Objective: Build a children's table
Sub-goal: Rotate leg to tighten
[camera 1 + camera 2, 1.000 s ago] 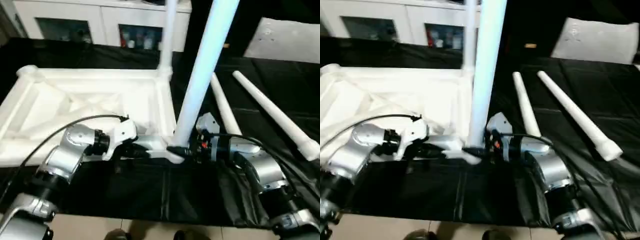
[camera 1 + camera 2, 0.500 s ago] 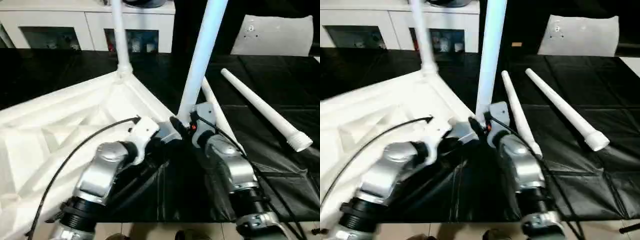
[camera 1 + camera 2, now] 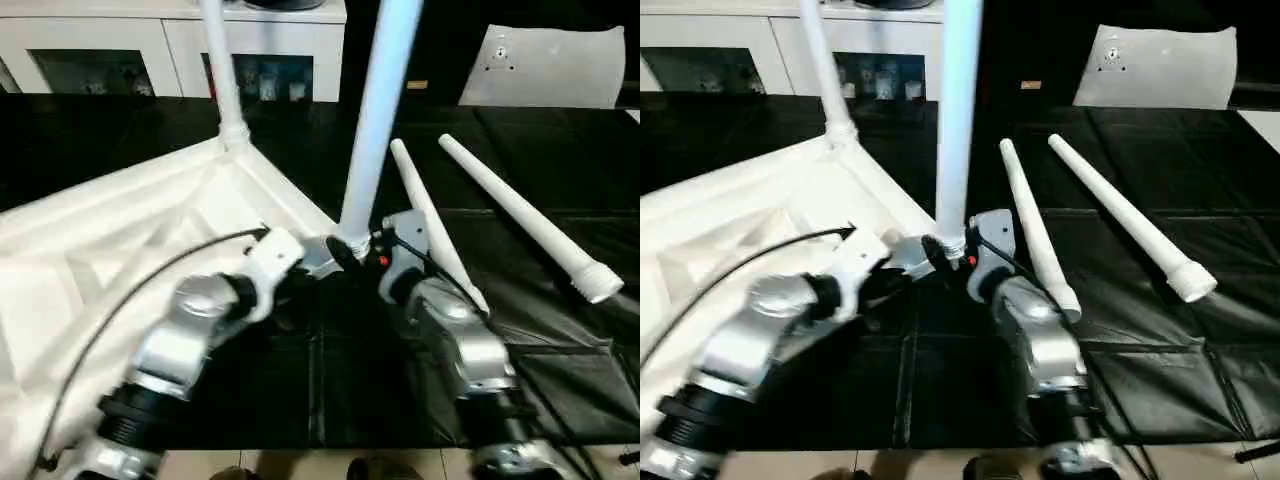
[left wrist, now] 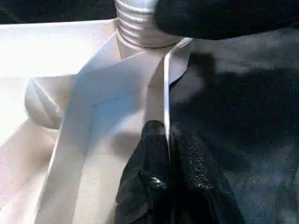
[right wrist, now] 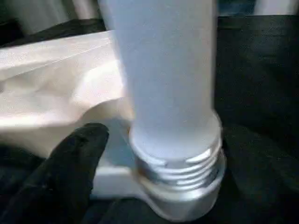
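The children's table lies in parts on a black cloth. Its white tabletop (image 3: 120, 230) rests upside down, ribbed underside up. One leg (image 3: 222, 70) stands in the far corner socket. Another leg (image 3: 375, 120) stands in the near corner, its threaded foot (image 5: 175, 172) in the socket. Two loose legs (image 3: 425, 205) (image 3: 520, 212) lie to the right. My left gripper (image 3: 315, 262) is shut on the tabletop's thin rim (image 4: 166, 93) beside that corner. My right gripper (image 3: 352, 250) is at the near leg's foot, open, with one finger (image 5: 74, 154) standing off the thread.
A white cabinet with glass doors (image 3: 100, 50) runs along the back. A flat white sheet with a small hole (image 3: 550, 65) leans at the back right. The black cloth (image 3: 560, 380) ends at the table's front edge, with floor below.
The tabletop has swung round on the cloth, its left end coming toward me, and the head view has shifted too. My right gripper's fingers have spread off the near leg's foot.
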Motion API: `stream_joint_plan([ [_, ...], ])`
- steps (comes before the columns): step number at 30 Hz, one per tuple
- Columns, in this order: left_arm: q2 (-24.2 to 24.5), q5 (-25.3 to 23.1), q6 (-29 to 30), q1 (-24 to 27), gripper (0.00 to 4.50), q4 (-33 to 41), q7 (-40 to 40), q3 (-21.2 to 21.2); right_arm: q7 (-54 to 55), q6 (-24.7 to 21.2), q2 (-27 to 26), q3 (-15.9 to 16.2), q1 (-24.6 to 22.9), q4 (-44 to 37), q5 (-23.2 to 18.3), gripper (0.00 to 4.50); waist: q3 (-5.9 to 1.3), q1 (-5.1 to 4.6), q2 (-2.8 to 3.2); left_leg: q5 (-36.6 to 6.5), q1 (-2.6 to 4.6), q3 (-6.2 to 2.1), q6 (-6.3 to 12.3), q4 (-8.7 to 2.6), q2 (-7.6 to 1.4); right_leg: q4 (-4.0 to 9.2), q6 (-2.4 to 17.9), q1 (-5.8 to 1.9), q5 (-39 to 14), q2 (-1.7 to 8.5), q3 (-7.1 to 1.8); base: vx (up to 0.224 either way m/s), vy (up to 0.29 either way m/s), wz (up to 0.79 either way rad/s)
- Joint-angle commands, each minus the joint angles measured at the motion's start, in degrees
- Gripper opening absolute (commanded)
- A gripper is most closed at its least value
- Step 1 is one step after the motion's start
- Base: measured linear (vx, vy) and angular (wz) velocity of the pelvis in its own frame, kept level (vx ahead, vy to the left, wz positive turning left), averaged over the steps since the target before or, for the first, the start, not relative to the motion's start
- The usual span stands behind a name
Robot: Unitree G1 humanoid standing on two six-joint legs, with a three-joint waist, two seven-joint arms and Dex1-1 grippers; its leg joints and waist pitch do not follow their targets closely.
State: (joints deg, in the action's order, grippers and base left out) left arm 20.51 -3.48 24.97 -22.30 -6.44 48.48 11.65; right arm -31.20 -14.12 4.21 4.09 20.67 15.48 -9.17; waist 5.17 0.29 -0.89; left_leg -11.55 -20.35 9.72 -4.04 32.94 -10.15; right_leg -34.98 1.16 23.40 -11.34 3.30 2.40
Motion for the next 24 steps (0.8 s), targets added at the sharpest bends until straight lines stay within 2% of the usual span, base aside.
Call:
stream_joint_plan([
  [1, 0.9, 1.9, -4.1, -0.5, 0.00, -1.4, 4.0, -0.3, -3.8, 0.7, 1.6, 0.4, 0.1, -2.1, -0.7, 4.44, -3.54, 0.40, -0.20, -3.9, -0.29, -0.51, 5.53, -3.23, -2.31, 3.98, 11.9, -3.14, -6.1, 4.07, -2.89, 0.000, 0.000, 0.00],
  [2, 1.7, 1.9, -5.1, -0.7, 0.00, -1.9, 5.0, 0.0, -5.0, 0.7, 2.6, 0.3, 0.2, -2.2, -0.9, 4.44, -3.64, 0.35, -0.18, -2.9, -0.28, -0.48, 5.71, -3.16, -2.46, 3.69, 12.5, -3.18, -4.1, 4.15, -2.95, 0.000, 0.000, 0.00],
  [4, 4.2, 2.2, -7.3, -1.2, 0.00, -3.6, 8.9, 0.9, -8.8, 1.3, 6.1, 0.1, 0.7, -2.3, -1.1, 4.44, -3.87, 0.43, -0.26, -0.4, -0.28, -0.44, 7.29, -2.87, -2.37, 3.00, 14.5, -3.40, 1.7, 4.08, -2.86, 0.000, 0.000, 0.00],
  [5, 5.9, 3.5, -10.3, -1.6, 0.00, -5.2, 13.1, 1.7, -12.1, 1.7, 8.5, 0.2, 1.0, -2.5, -1.4, 4.44, -3.89, 0.45, -0.29, 0.3, -0.33, -0.38, 7.91, -2.75, -2.36, 2.81, 15.3, -3.44, 3.3, 4.09, -2.84, 0.000, 0.000, 0.00],
  [6, 6.4, 4.1, -10.9, -1.8, 0.00, -5.8, 14.7, 1.9, -13.7, 1.6, 9.6, 0.5, 1.2, -2.6, -1.5, 4.44, -3.78, 0.51, -0.48, -0.1, -0.36, -0.36, 8.33, -2.72, -2.18, 2.97, 15.4, -3.43, 2.9, 3.97, -2.75, 0.000, 0.000, 0.00],
  [8, 7.1, 4.7, -12.1, -2.2, 0.00, -6.7, 16.9, 2.1, -15.9, 1.3, 10.9, 1.0, 1.4, -2.8, -1.8, 4.44, -3.71, 0.69, -0.35, -0.7, -0.19, -0.26, 8.46, -2.70, -2.42, 2.91, 16.0, -3.34, 2.3, 4.17, -2.83, 0.000, 0.000, 0.00],
  [11, 8.0, 5.8, -14.5, -2.8, 0.00, -8.5, 21.0, 2.7, -20.2, 0.8, 13.2, 2.0, 2.1, -2.4, -2.5, 4.44, -3.50, 1.03, -0.51, -2.9, -0.07, -0.25, 7.78, -2.86, -2.70, 3.24, 15.9, -3.31, -1.9, 4.44, -2.86, 0.000, 0.000, 0.00],
  [13, 8.6, 6.3, -15.6, -3.8, 0.00, -10.0, 24.3, 3.5, -23.5, 1.2, 14.7, 3.5, 3.0, -1.8, -2.4, 4.44, -3.58, 1.45, -0.30, -2.6, 0.21, -0.22, 7.41, -2.79, -2.70, 3.21, 16.1, -3.13, -2.2, 4.30, -2.81, 0.000, 0.000, 0.00],
  [18, 10.1, 6.4, -19.2, -5.8, 0.00, -13.3, 30.6, 6.0, -32.5, 1.1, 17.1, 6.9, 4.5, -1.2, -3.5, 4.44, -3.51, 2.22, -0.37, -3.5, 0.20, -0.20, 7.05, -2.77, -2.87, 2.96, 16.3, -3.17, -1.9, 4.46, -2.89, 0.000, 0.000, 0.00],
  [20, 10.4, 6.3, -20.9, -6.6, 0.00, -14.5, 32.3, 6.7, -34.4, 1.8, 17.4, 7.7, 5.1, -0.4, -3.4, 4.10, -3.45, 2.49, -0.41, -3.9, 0.22, -0.22, 6.37, -2.86, -3.01, 3.07, 16.1, -3.16, -3.1, 4.59, -2.89, 0.000, 0.000, 0.00],
  [24, 10.9, 5.0, -23.1, -8.1, 0.00, -16.8, 34.2, 7.6, -37.9, 2.1, 18.2, 9.8, 6.4, 1.9, -2.1, 4.07, -3.57, 2.98, -0.47, -3.9, 0.16, -0.20, 5.48, -2.83, -2.94, 2.94, 16.0, -3.26, -3.0, 4.58, -2.82, 0.000, 0.000, 0.00],
])
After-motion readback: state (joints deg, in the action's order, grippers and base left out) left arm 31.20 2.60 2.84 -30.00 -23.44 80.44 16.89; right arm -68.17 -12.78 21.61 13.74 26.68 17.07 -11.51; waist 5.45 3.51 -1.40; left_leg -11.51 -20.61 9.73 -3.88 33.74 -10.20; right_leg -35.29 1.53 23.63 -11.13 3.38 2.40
